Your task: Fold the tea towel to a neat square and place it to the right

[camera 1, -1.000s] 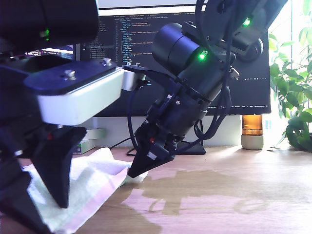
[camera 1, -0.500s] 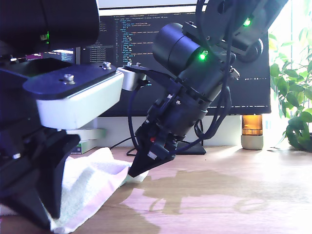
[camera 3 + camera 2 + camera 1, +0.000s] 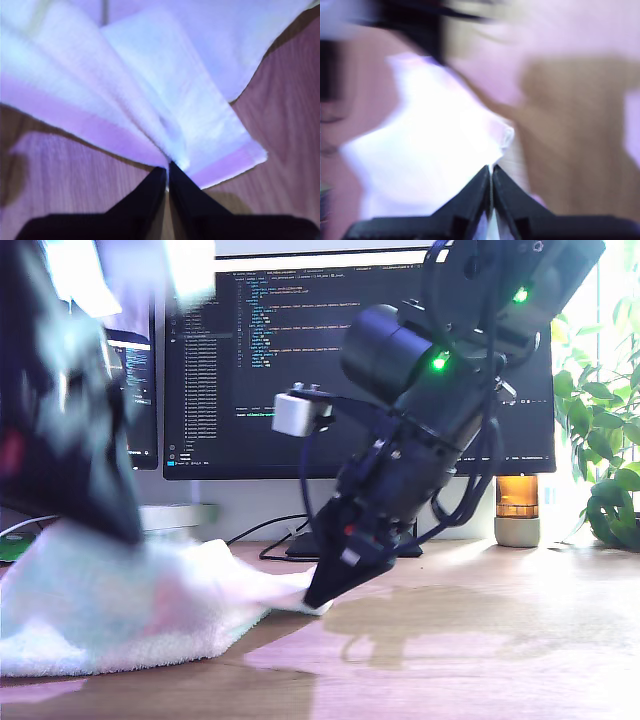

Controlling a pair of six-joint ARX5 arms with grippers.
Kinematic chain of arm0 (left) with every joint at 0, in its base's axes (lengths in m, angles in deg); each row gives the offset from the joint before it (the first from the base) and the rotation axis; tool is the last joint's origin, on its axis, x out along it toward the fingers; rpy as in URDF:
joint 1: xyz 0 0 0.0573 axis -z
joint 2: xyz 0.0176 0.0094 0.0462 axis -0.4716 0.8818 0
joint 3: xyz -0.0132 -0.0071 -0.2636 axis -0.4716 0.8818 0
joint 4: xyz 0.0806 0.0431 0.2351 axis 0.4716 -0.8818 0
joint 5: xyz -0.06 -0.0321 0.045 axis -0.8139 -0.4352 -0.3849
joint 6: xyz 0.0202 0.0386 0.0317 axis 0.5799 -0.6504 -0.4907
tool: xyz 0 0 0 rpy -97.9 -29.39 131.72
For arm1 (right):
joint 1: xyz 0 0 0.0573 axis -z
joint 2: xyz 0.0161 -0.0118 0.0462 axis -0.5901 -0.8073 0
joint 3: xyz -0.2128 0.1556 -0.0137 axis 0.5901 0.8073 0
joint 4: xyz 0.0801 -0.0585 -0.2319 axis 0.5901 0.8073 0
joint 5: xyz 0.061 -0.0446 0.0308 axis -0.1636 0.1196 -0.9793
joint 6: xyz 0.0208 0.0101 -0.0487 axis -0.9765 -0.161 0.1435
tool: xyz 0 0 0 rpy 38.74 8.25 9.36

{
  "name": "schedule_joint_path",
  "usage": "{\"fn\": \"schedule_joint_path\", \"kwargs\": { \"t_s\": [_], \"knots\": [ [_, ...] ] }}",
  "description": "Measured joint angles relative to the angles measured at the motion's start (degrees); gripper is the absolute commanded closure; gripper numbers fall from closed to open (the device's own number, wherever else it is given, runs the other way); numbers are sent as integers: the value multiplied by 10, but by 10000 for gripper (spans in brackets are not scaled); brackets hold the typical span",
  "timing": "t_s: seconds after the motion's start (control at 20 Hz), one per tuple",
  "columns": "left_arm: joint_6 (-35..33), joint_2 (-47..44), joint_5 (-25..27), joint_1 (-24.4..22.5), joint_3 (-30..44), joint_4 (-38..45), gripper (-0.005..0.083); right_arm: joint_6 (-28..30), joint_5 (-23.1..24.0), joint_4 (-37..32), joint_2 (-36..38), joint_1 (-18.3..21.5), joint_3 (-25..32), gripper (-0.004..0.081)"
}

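Since a second ago the arm at the exterior view's left has swept upward and is now only a dark smear, while my second gripper (image 3: 325, 595) has slid toward the exterior view's right, and the tea towel (image 3: 120, 605) has spread wider across the wood

The wooden counter (image 3: 480, 640) fills the lower part of the exterior view, bare and sunlit on that view's right. Behind it stands a large monitor (image 3: 260, 360) showing dark code, with a smaller screen (image 3: 135, 390) beside it on the exterior view's left. A leafy plant (image 3: 600, 440) is at the exterior view's right edge.

The tea towel lies on the counter at the exterior view's left, a white fluffy heap that narrows to a corner near the middle of the counter. Its pale pink stripe shows clearly in the second wrist view, running along the edge.

My second gripper comes down at a slant in front of the monitor, its jaws pressed together on that corner of the towel, right at the counter. My first gripper (image 3: 491, 172) is badly blurred; its jaws are also together, with white cloth pinched between the tips, and the towel spreads out beyond them. I take the blurred arm at the exterior view's left to be the first one, since its wrist view is smeared likewise.

An amber jar (image 3: 517, 502) on a pale base stands under the monitor's corner, near the plant
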Motion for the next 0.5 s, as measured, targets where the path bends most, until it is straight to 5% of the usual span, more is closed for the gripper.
{"fn": "schedule_joint_path", "kwargs": {
  "t_s": [0.5],
  "knots": [
    [127,-86,2,-99,0,72,793,-33,7,249,78,-1,-142,783]
  ]
}}
